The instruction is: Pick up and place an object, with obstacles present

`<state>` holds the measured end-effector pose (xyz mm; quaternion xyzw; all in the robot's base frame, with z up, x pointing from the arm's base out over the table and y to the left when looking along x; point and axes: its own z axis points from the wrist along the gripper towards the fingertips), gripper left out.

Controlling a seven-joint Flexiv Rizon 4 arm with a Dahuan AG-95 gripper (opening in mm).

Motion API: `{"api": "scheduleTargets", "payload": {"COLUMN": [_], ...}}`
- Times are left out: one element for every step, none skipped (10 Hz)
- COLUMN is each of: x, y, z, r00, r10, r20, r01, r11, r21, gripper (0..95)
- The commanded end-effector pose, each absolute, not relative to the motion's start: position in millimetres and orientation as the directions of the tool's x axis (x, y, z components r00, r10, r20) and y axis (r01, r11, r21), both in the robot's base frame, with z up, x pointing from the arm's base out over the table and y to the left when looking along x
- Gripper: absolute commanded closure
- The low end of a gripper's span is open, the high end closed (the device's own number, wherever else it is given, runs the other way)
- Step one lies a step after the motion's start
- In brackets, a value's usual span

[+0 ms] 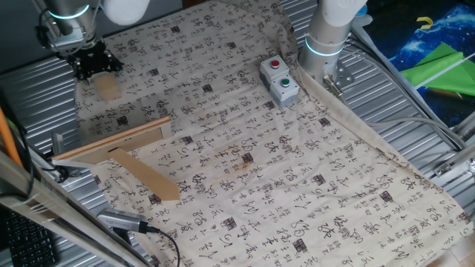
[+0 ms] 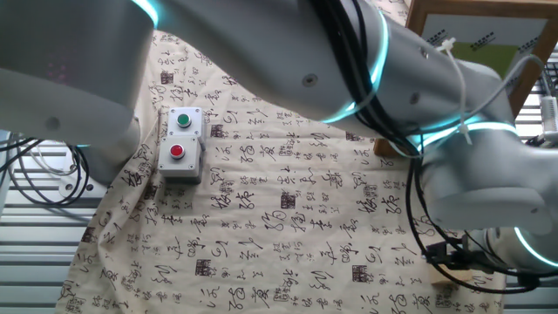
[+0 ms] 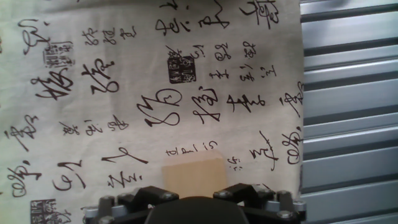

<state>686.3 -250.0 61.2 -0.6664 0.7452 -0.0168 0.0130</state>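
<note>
The object, a small light-tan wooden block [image 1: 108,88], lies on the patterned cloth at the far left, just below my gripper [image 1: 92,64]. In the hand view the block [image 3: 194,173] sits straight ahead of my gripper [image 3: 195,190], between the lines of the two black fingertips [image 3: 155,195], which stand wider apart than the block. The gripper is open and holds nothing. The obstacles lie nearer the front left: a wood-framed panel standing on edge and a flat tan plank [image 1: 149,177] angled below it. In the other fixed view the arm hides most of this area.
A grey button box [image 1: 280,80] with a red and a green button stands at the back centre; it also shows in the other fixed view [image 2: 180,144]. A second arm's white base [image 1: 329,33] stands behind it. The cloth edge [image 3: 300,124] meets ribbed metal close to the block.
</note>
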Motion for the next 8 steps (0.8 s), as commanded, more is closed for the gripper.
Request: {"api": "scheduleTargets", "payload": {"x": [687, 688, 688, 688, 689, 689, 689, 690], "y": [-251, -251, -251, -251, -251, -252, -252, -252], "z": [58, 56, 53, 52, 50, 48, 46, 44], "r00": [-0.114, -0.115, -0.118, -0.122, -0.123, -0.124, -0.123, -0.125], "r10": [-0.993, -0.993, -0.993, -0.993, -0.992, -0.992, -0.992, -0.992], "r20": [-0.001, -0.001, -0.003, -0.003, -0.004, -0.005, -0.008, -0.009], "r01": [-0.993, -0.992, -0.992, -0.991, -0.991, -0.991, -0.991, -0.991], "r11": [0.114, 0.115, 0.118, 0.122, 0.124, 0.124, 0.123, 0.125], "r21": [-0.043, -0.044, -0.046, -0.047, -0.047, -0.05, -0.053, -0.055], "gripper": [19.0, 19.0, 19.0, 19.0, 19.0, 19.0, 19.0, 19.0]}}
